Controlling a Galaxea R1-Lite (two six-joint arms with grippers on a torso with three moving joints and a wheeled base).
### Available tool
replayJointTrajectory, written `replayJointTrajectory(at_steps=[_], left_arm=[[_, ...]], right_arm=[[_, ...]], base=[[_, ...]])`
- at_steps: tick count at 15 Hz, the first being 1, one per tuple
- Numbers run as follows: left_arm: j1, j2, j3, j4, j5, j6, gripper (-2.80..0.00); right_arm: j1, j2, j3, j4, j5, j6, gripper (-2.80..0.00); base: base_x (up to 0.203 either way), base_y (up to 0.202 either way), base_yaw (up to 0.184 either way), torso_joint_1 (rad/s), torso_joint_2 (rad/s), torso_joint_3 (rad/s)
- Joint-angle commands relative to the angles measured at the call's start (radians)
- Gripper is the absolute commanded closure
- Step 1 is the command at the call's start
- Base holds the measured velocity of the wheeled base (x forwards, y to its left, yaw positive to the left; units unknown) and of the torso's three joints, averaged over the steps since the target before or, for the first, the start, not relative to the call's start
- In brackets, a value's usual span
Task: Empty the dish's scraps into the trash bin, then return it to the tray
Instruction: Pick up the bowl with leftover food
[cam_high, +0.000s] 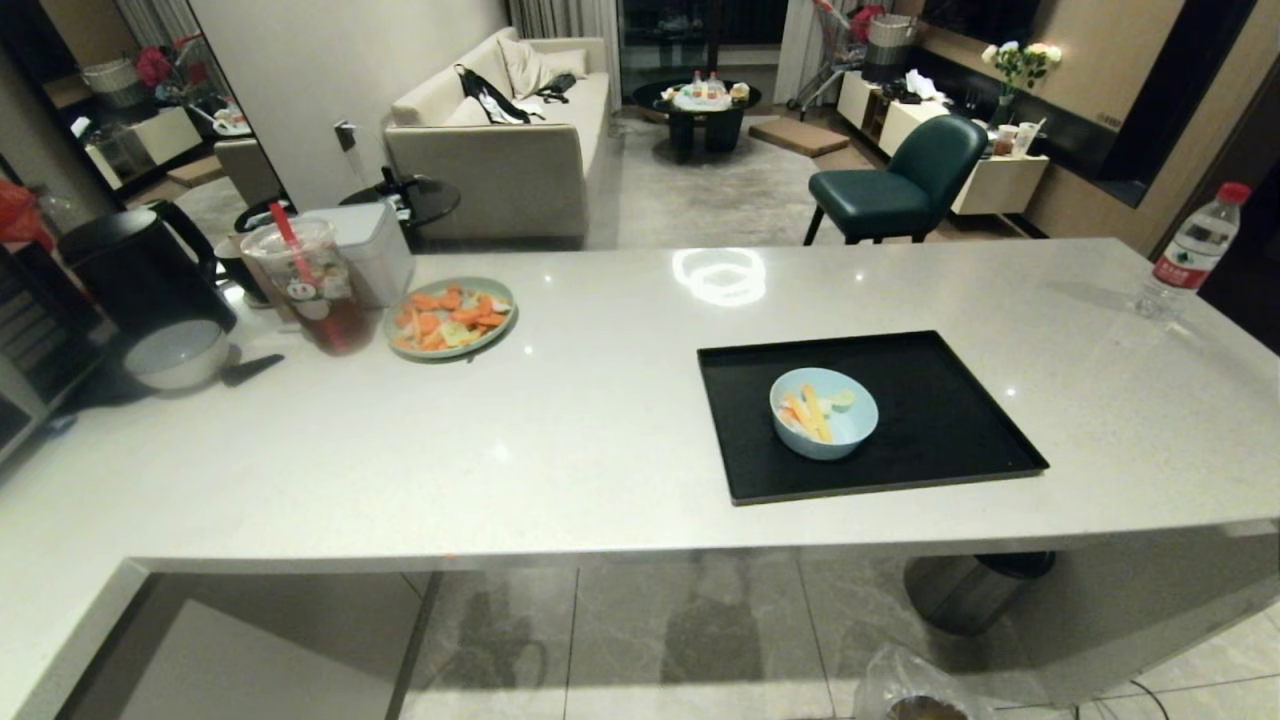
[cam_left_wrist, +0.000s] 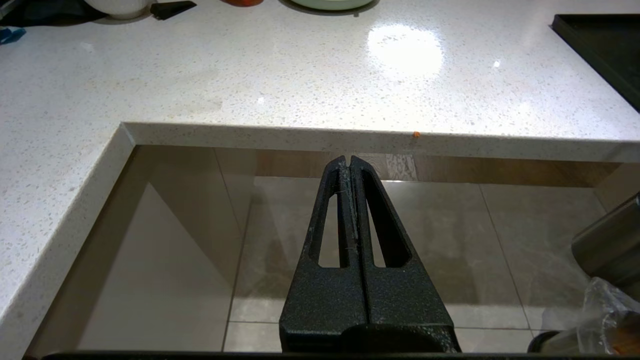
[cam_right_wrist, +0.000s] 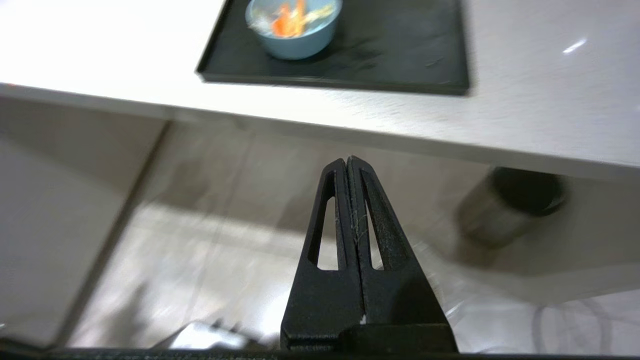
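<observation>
The dish (cam_high: 852, 432), a small light-blue bowl, stands left of centre on the black tray (cam_high: 950, 400) on the counter. It holds the scraps (cam_high: 808, 410), orange and yellow strips with pale pieces. On the floor below the counter's near edge, the trash bin (cam_high: 905, 690) shows only its clear bag and rim. Neither gripper is in the head view. My right gripper (cam_right_wrist: 346, 160) is shut and empty, below and short of the counter edge, pointing towards the dish (cam_right_wrist: 300, 47) and tray (cam_right_wrist: 400, 50). My left gripper (cam_left_wrist: 348, 159) hangs shut and empty in front of the counter edge.
A black-lidded steel bin (cam_high: 975, 590) stands under the counter behind the bagged one. On the counter's left are a green plate of orange slices (cam_high: 450, 318), an iced drink cup (cam_high: 305, 285), a white bowl (cam_high: 178, 355) and a black kettle (cam_high: 140, 265). A water bottle (cam_high: 1195, 250) stands far right.
</observation>
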Motion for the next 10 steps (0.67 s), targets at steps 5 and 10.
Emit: replayJointTrajectory(at_steps=[5,10], left_arm=[[-0.001,0.000,0.000,0.000,0.000,0.000,0.00],[-0.001,0.000,0.000,0.000,0.000,0.000,0.00]], right_arm=[[0.105,0.732,-0.341,0.002,0.055,-0.014,0.00],[0.338,1.090,-0.794,0.013,-0.252,0.167,-2.80]], base=[[0.000,0.000,0.000,0.000,0.00,0.000],[0.000,0.000,0.000,0.000,0.00,0.000]])
